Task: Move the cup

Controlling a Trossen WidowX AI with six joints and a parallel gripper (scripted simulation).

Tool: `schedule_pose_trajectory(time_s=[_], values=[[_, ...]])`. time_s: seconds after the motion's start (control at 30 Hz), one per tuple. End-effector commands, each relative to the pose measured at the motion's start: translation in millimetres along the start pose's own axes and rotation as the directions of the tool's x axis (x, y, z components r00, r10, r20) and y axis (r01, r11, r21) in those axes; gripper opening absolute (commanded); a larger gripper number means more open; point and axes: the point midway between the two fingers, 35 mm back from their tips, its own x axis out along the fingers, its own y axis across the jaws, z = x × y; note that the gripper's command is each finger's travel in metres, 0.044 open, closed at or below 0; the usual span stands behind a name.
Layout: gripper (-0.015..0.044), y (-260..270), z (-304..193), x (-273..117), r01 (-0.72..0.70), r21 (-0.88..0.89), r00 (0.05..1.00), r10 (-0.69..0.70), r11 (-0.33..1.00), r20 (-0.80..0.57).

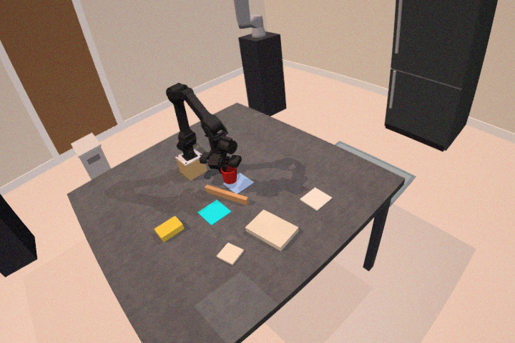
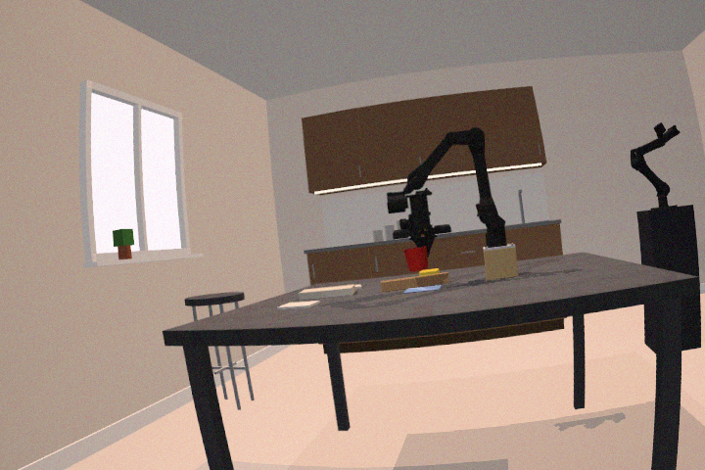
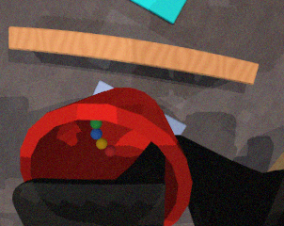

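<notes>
The gripper (image 1: 228,164) (image 2: 421,248) (image 3: 167,142) is clamped on the red cup (image 1: 229,175) (image 2: 416,258) (image 3: 128,101), which hangs above the surface (image 1: 266,137) (image 2: 275,318) (image 3: 53,85) near the pale blue pad (image 1: 244,184) (image 2: 422,289) (image 3: 175,124). Inside sit what look like 4 marbles (image 3: 96,134). The orange bar (image 1: 225,194) (image 2: 398,284) (image 3: 133,52) lies between that pad and the cyan pad (image 1: 214,211) (image 3: 163,7).

A: Surface?
B: Dark grey mottled table (image 1: 266,145) (image 2: 475,302). Top view, by the clock round the cyan pad (image 1: 214,211) (image 3: 163,8): orange-brown bar (image 1: 226,194) (image 2: 400,283) (image 3: 133,53) at one, pale blue pad (image 1: 242,185) (image 2: 422,289) (image 3: 176,124) beyond.
A: Others?
B: Yellow block (image 1: 168,228) (image 2: 429,271), eight. Thick cream slab (image 1: 272,229) (image 2: 329,291), four. Small cream tile (image 1: 230,253), five to six.
</notes>
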Motion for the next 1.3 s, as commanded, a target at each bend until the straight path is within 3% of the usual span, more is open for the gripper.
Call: schedule_pose_trajectory(time_s=[0.0, 1.27], values=[[0.0, -0.5, 6.9, -0.4, -0.001, -0.005, 1.0, 0.001, 1.0, -0.003], [0.0, -14.2, 83.0, -3.0, 0.0, -0.006, 1.0, 0.0, 1.0, 0.002]])
